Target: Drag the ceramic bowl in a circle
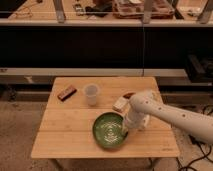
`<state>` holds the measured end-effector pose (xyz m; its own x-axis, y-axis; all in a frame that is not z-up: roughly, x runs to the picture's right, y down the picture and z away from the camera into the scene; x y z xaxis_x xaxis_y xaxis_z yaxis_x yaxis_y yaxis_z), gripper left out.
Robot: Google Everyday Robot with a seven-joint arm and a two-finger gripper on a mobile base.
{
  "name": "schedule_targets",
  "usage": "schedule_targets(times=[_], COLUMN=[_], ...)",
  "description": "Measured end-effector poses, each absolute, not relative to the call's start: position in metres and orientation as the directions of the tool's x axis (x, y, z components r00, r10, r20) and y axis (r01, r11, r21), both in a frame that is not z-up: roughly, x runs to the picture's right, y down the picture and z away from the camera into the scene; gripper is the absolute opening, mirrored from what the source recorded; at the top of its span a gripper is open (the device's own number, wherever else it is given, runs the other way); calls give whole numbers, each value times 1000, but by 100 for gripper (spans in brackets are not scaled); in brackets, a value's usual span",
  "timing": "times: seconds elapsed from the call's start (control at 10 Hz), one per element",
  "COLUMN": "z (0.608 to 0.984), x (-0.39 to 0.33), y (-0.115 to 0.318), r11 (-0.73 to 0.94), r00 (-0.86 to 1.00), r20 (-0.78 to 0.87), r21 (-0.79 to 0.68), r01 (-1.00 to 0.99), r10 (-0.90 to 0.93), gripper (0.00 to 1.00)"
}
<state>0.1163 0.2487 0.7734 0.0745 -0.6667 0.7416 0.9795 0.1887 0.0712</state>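
Observation:
The ceramic bowl [109, 130], wide, shallow and green with pale ring marks inside, sits on the wooden table [60, 137] near the front edge, a little right of centre. My gripper [126, 128] is at the end of the white arm [165, 114] that reaches in from the right. It is down at the bowl's right rim and touches it. The gripper's tip is partly hidden by the wrist.
A translucent plastic cup [91, 94] stands behind the bowl at the table's middle back. A brown bar [66, 93] lies at the back left. A small pale packet [119, 104] lies just behind the gripper. Dark shelving stands behind the table.

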Motion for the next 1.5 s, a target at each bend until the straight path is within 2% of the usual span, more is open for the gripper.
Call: schedule_targets(times=[0.2, 0.4, 0.7, 0.9, 1.0, 1.3, 1.5], z=[746, 724, 723, 738, 761, 818, 837], x=[95, 42, -41, -72, -79, -48, -16], y=[263, 269, 262, 244, 230, 208, 198], r11=[75, -28, -39, 10, 59, 182, 246], r00=[-38, -161, -234, -217, -174, -24, 63], r20=[707, 672, 674, 694, 714, 768, 777], r21=[129, 205, 291, 307, 288, 182, 121], r01=[989, 978, 956, 952, 956, 966, 962], r10=[-706, -723, -701, -686, -678, -640, -627], gripper=[0, 0, 0, 0, 0, 0, 0])
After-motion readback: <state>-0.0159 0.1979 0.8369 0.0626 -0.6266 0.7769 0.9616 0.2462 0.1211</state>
